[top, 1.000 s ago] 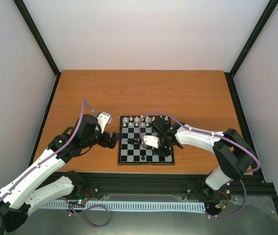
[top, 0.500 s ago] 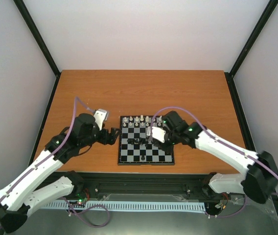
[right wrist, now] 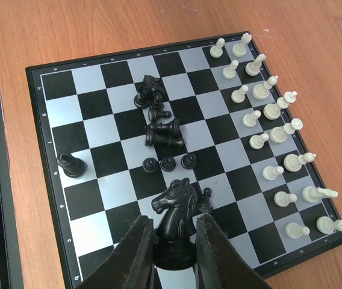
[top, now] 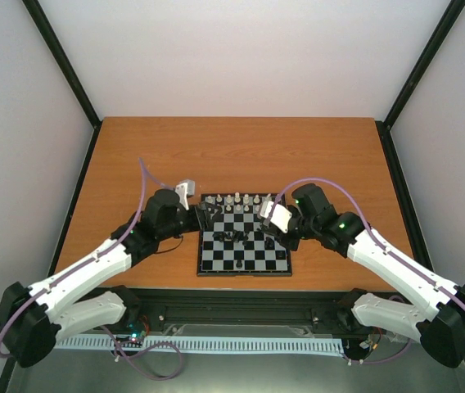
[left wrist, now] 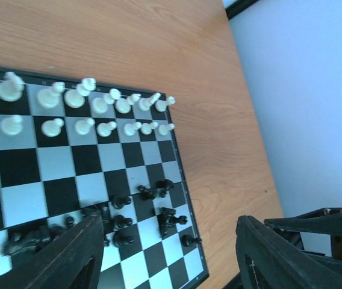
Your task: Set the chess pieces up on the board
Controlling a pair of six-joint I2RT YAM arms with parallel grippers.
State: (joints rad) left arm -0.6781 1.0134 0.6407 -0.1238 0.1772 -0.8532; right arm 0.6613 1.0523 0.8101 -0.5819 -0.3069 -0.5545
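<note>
The surface (top: 241, 147) carried the board (top: 249, 262) at centre-low in the top view. The left tool (left wrist: 168, 241) hung near the board's upper left corner, jaws apart and empty. The right tool (right wrist: 174, 241) was clamped on a black knight (right wrist: 176, 211) at the bottom of its wrist frame. White pieces (right wrist: 273, 111) stood in 2 rows along the board's far edge; black pieces (right wrist: 162, 129) lay jumbled mid-board. The step in hand was probably placing the knight. Next it needed lowering upright onto a near-edge square, then releasing.
</note>
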